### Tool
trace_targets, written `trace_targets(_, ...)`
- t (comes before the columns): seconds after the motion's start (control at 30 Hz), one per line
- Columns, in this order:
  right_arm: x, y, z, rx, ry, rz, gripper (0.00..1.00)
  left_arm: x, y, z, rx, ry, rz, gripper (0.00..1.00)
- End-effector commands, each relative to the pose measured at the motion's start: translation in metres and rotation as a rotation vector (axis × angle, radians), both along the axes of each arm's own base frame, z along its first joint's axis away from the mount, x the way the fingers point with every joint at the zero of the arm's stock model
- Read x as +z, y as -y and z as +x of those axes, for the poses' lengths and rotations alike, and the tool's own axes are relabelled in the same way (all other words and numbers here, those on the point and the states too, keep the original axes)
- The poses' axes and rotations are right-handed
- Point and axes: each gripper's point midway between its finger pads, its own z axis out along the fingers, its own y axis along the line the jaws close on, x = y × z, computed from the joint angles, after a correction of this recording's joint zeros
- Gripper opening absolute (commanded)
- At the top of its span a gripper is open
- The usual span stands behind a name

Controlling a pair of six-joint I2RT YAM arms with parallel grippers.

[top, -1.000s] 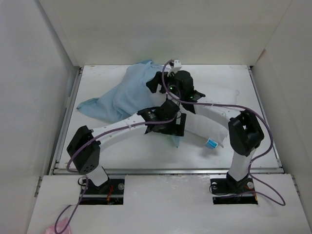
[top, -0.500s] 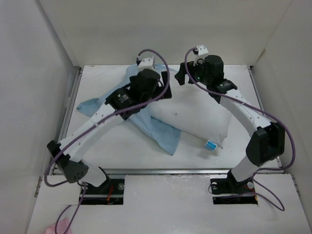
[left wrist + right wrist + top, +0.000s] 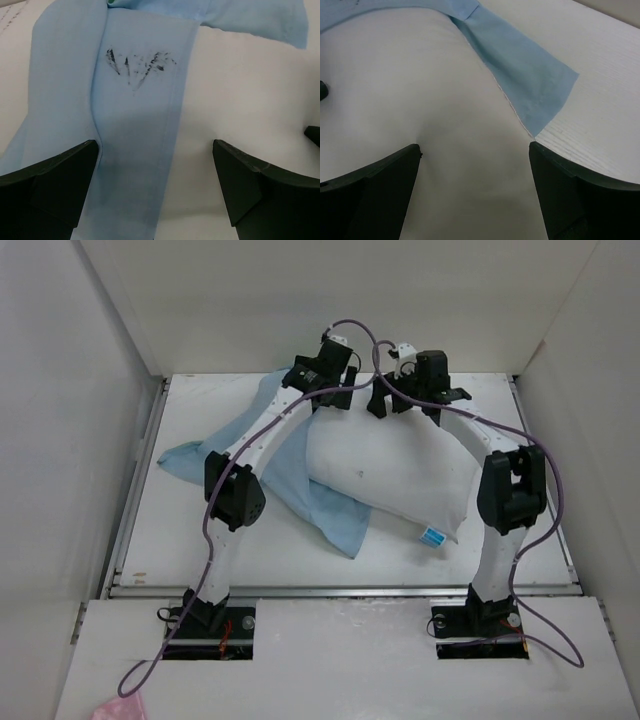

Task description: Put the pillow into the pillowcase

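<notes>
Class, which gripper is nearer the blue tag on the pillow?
Right. The right gripper hovers over the pillow's far edge, on the side of the blue tag; the left gripper is further left, above the pillowcase's edge.

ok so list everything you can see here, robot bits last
pillow: one, white, right of the table's centre
pillowcase: one, light blue, left of the pillow and overlapping it
tag: one, blue, pillow's near right corner
smudge: one patch, dark, on the pillowcase
table: one, white, under everything
pink thing: one, near left corner, off the table, can't identify
cables: purple, along both arms
left fingers: two, black, open above the pillowcase
right fingers: two, black, open above the pillow
</notes>
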Motion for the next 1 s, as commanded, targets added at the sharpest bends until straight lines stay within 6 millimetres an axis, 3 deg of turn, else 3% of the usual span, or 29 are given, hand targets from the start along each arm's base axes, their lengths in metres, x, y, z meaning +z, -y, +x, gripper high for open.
trace_targets(0.0,0.011,-0.02,0.001,0.115,0.034,0.034,0.94,0.038,0.008,-0.006,-0.104,0.062,0.026,1.0)
trace_targets(0.07,0.004,-0.025,-0.004,0.147,0.012,0.05,0.83,0.031,-0.002,-0.002,-0.068,0.057,0.056,0.95)
trace_targets(0.1,-0.008,-0.026,-0.006,0.155,-0.013,0.051,0.7,0.016,-0.01,0.003,-0.038,0.031,0.075,0.82)
trace_targets(0.13,-0.013,-0.026,-0.009,0.162,-0.026,0.053,0.45,0.015,-0.013,0.002,-0.02,0.026,0.073,0.74)
trace_targets(0.2,-0.02,-0.025,-0.014,0.163,-0.022,0.054,0.27,0.008,-0.023,0.006,0.025,0.018,0.092,0.61)
trace_targets(0.23,-0.01,-0.025,-0.017,0.159,0.003,0.065,0.21,0.002,-0.031,0.008,0.048,0.005,0.114,0.56)
trace_targets(0.27,-0.003,-0.025,-0.016,0.16,0.042,0.072,0.05,-0.001,-0.036,0.01,0.076,0.009,0.13,0.5)
trace_targets(0.3,0.004,-0.025,-0.023,0.172,0.071,0.083,0.0,0.0,-0.038,0.011,0.088,0.014,0.14,0.5)
trace_targets(0.33,-0.004,-0.026,-0.027,0.179,0.051,0.084,0.0,-0.005,-0.037,0.013,0.088,0.014,0.14,0.48)
trace_targets(0.37,0.01,-0.025,-0.029,0.181,0.091,0.09,0.0,-0.006,-0.034,0.013,0.07,0.008,0.137,0.48)
trace_targets(0.4,0.011,-0.025,-0.032,0.181,0.099,0.092,0.0,-0.004,-0.031,0.015,0.063,0.017,0.122,0.39)
trace_targets(0.47,0.011,-0.026,-0.04,0.202,0.101,0.103,0.0,-0.008,-0.028,0.017,0.048,0.014,0.124,0.28)
trace_targets(0.5,0.017,-0.027,-0.042,0.211,0.12,0.11,0.0,-0.01,-0.028,0.019,0.063,0.017,0.122,0.18)
trace_targets(0.53,0.016,-0.03,-0.045,0.232,0.118,0.121,0.0,-0.009,-0.027,0.021,0.063,0.024,0.117,0.0)
trace_targets(0.6,0.017,-0.039,-0.054,0.274,0.121,0.137,0.0,-0.003,-0.022,0.024,0.051,0.044,0.09,0.0)
trace_targets(0.67,0.02,-0.059,-0.065,0.335,0.126,0.154,0.0,0.017,-0.011,0.021,0.024,0.084,0.045,0.0)
trace_targets(0.73,0.027,-0.075,-0.074,0.386,0.152,0.157,0.0,0.056,0.007,0.013,-0.025,0.17,-0.005,0.0)
trace_targets(0.8,0.038,-0.104,-0.094,0.46,0.182,0.173,0.0,0.094,0.029,0.001,-0.083,0.253,-0.061,0.0)
trace_targets(0.87,0.064,-0.121,-0.109,0.506,0.276,0.195,0.0,0.111,0.048,-0.012,-0.16,0.281,-0.094,0.0)
trace_targets(0.9,0.063,-0.135,-0.128,0.559,0.286,0.209,0.0,0.117,0.053,-0.018,-0.174,0.29,-0.102,0.0)
trace_targets(0.93,0.092,-0.142,-0.14,0.594,0.375,0.242,0.0,0.129,0.065,-0.029,-0.201,0.307,-0.12,0.0)
trace_targets(0.97,0.1,-0.148,-0.149,0.607,0.398,0.266,0.0,0.129,0.071,-0.034,-0.215,0.307,-0.122,0.0)
